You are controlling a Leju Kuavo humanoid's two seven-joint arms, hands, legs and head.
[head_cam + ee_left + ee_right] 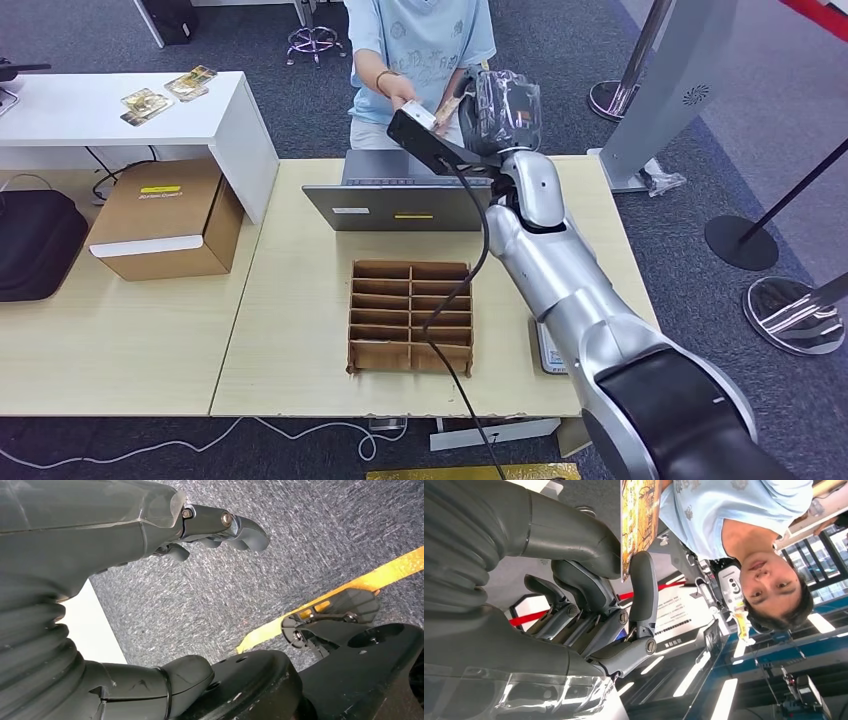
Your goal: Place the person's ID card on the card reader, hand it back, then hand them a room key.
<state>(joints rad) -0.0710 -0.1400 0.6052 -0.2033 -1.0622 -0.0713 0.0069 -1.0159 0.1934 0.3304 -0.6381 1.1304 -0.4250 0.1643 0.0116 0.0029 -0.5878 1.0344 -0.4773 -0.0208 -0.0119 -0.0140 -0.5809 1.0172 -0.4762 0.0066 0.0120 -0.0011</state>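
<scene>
My right hand (505, 105) is raised over the far edge of the table toward a person in a light blue shirt (420, 40). It pinches a gold-patterned card (639, 520) between the thumb (574, 535) and a finger. In the head view the card (452, 100) pokes out of the hand toward the person's outstretched hand (398, 88); whether that hand touches it I cannot tell. A white card reader (548, 350) lies on the table, half hidden under my right arm. My left hand (150, 530) hangs over the carpet and holds nothing.
A grey laptop (400, 200) stands at the table's (290, 330) far edge. A cardboard slot organiser (410, 315) sits mid-table, with a black cable running over it. A cardboard box (165, 220) and a white desk (110, 110) carrying cards (165, 92) are on the left.
</scene>
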